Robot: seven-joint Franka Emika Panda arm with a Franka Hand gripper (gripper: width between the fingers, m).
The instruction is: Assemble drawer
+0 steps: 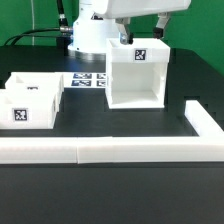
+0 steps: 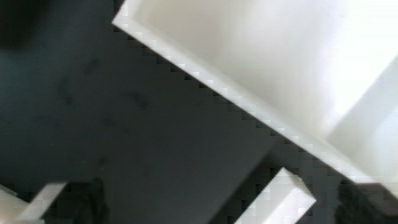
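Observation:
The white drawer housing [image 1: 135,76] stands upright at mid-table, open side facing the front, with a tag on its top [image 1: 140,54]. Two small white trays sit at the exterior view's left, one behind [image 1: 38,84] and one in front [image 1: 24,108], which shows a tag. My gripper [image 1: 142,36] hangs just above the housing's top rear edge. In the wrist view the gripper [image 2: 199,205] is open with its dark fingers [image 2: 50,202] far apart. The housing's white surface [image 2: 267,45] fills one corner, and a white strip [image 2: 285,195] lies close to one finger. Nothing is gripped.
The marker board [image 1: 88,79] lies flat between the trays and the housing. A long low white border bar [image 1: 100,150] runs along the front and another [image 1: 206,122] along the exterior view's right. The robot base [image 1: 90,30] stands behind.

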